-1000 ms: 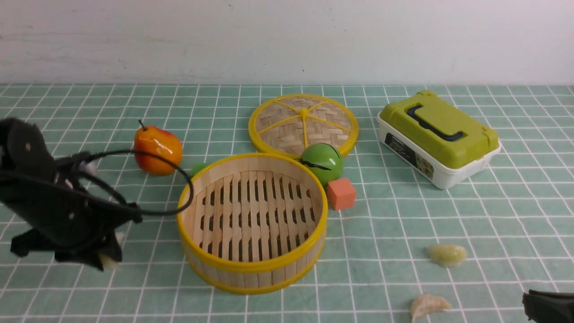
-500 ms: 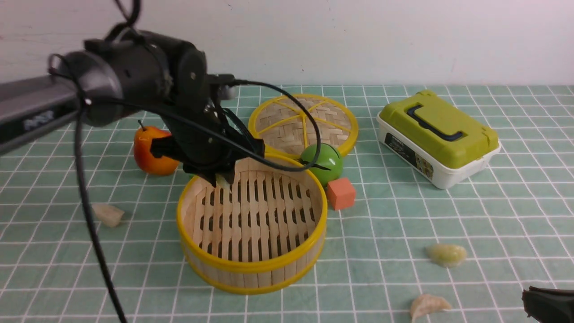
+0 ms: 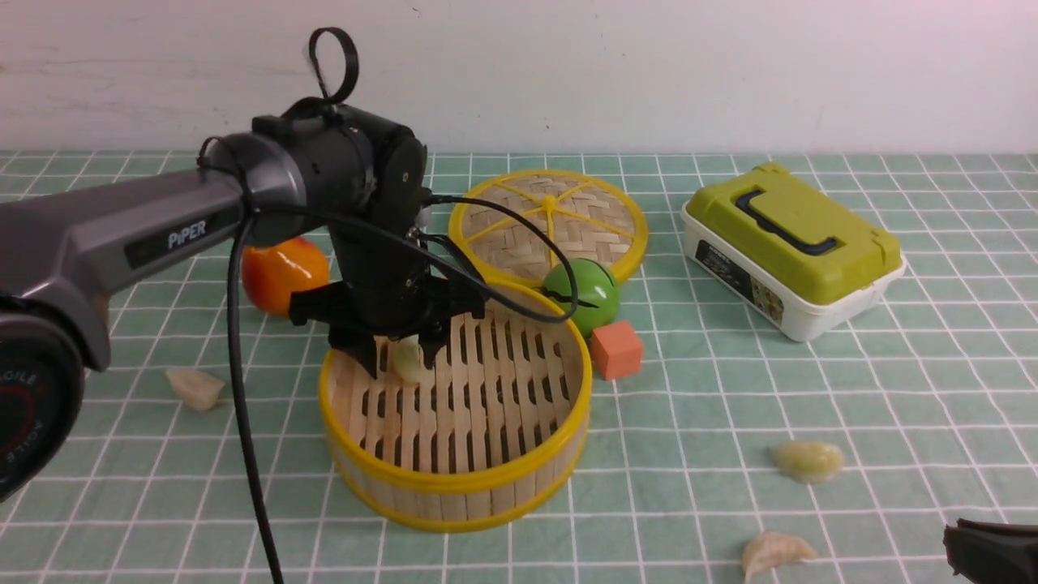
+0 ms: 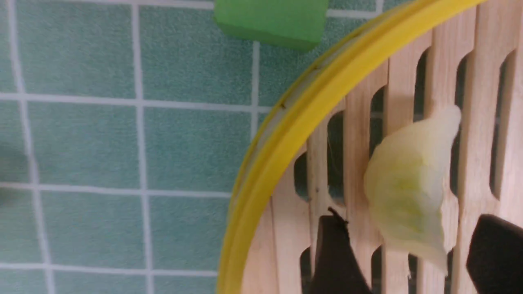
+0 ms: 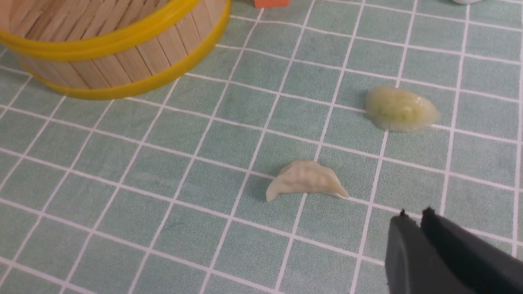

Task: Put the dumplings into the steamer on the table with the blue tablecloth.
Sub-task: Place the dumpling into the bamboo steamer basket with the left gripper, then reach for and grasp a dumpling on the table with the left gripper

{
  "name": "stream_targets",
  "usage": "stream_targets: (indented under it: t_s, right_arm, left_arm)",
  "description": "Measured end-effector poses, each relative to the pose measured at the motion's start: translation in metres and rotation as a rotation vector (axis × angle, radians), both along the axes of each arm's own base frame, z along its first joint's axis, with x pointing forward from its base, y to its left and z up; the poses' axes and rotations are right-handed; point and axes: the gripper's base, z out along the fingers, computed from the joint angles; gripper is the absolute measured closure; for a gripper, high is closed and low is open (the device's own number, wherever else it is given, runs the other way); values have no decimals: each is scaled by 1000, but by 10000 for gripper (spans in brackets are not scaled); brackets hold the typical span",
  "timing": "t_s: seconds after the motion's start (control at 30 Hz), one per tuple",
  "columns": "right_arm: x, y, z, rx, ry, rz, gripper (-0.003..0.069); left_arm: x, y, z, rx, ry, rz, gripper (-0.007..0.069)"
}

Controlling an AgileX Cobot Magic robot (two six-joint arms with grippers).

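The bamboo steamer (image 3: 454, 478) stands mid-table on the blue tablecloth (image 3: 811, 381). My left gripper (image 3: 397, 361) hangs open over its back left part. A pale yellow-green dumpling (image 3: 409, 365) sits loose between the fingers on the slats; in the left wrist view this dumpling (image 4: 408, 192) is clear of both fingers of the gripper (image 4: 412, 255), just inside the rim (image 4: 286, 134). Three more dumplings lie on the cloth: one left (image 3: 195, 388), two right (image 3: 807, 461) (image 3: 777, 553). My right gripper (image 5: 414, 216) is shut and empty near those two dumplings (image 5: 304, 179) (image 5: 398, 109).
An orange pear (image 3: 280, 272), partly behind the left arm, a green ball (image 3: 582, 294) and an orange-red cube (image 3: 616, 349) sit around the steamer's back. The woven lid (image 3: 549, 221) lies behind. A green-lidded box (image 3: 791, 247) is at right. A green block (image 4: 271, 18) lies outside the rim.
The left arm swung from the front left up over the steamer carrying a dumpling, then lowered and opened its jaws, leaving the dumpling free. The right gripper stayed put.
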Motion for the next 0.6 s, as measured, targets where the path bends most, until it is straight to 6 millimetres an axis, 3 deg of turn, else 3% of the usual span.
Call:
stream_targets:
  t_s: [0.1,0.13,0.23,0.3,0.4,0.5,0.6]
  right_arm:
    - [0,0,0,0,0,0,606]
    - [0,0,0,0,0,0,606]
    - [0,0,0,0,0,0,602]
    - [0,0,0,0,0,0,600]
    - [0,0,0,0,0,0,596]
    - [0,0,0,0,0,0,596]
    - [0,0,0,0,-1,0,595]
  left_arm:
    - [-10,14,40,50,-59,-29,194]
    - [-11,14,43,49,-63,-30,195]
    - [-20,48,91,56,-157,18,214]
    - [-21,72,99,42,-169,79,224]
    - [-20,106,84,0,-124,192,235]
    - [-23,132,43,-24,-48,294,238]
    - [-26,145,13,-39,-28,347,238]
